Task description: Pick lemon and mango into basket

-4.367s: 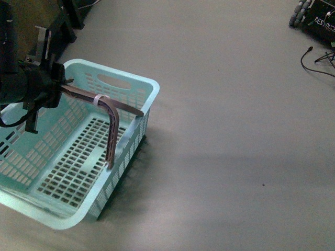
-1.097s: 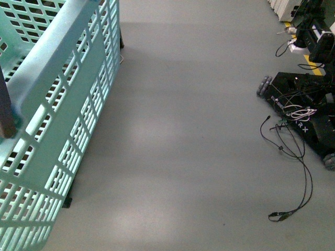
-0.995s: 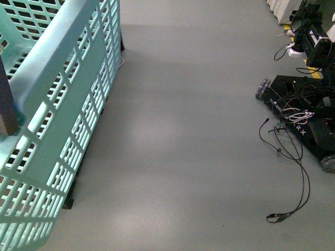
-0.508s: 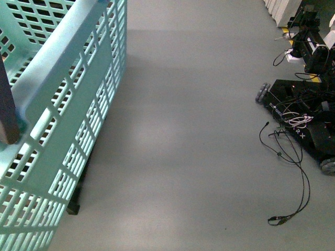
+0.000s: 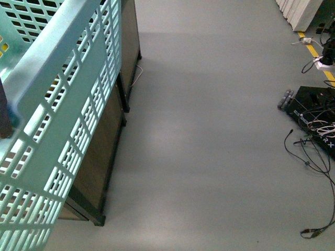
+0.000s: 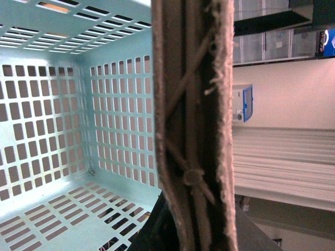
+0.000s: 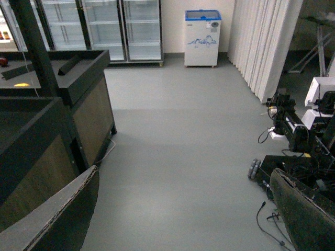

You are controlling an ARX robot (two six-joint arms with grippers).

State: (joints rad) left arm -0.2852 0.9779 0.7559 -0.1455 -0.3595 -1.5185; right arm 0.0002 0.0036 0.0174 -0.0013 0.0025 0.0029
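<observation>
The left pincer (image 6: pixel 192 157) is clamped on the brown, frayed handle (image 6: pixel 180 78). Just beneath it hangs the basket (image 5: pixel 73 99), big, pale teal, slotted through walls and floor alike. The right pincer (image 7: pixel 178 222) gapes wide above the grey floor (image 7: pixel 178 130).

Beyond right claw (image 7: pixel 184 172): floor (image 7: pixel 178 136), chest freezer (image 7: pixel 203 37) at far wall. Left of claw: display stand (image 7: pixel 91 115), basket (image 5: pixel 57 99) in front of it. Right of claw: wheeled base (image 5: pixel 306 102), cables (image 5: pixel 310 232) on floor. Handle (image 6: pixel 188 104) across basket's inside.
</observation>
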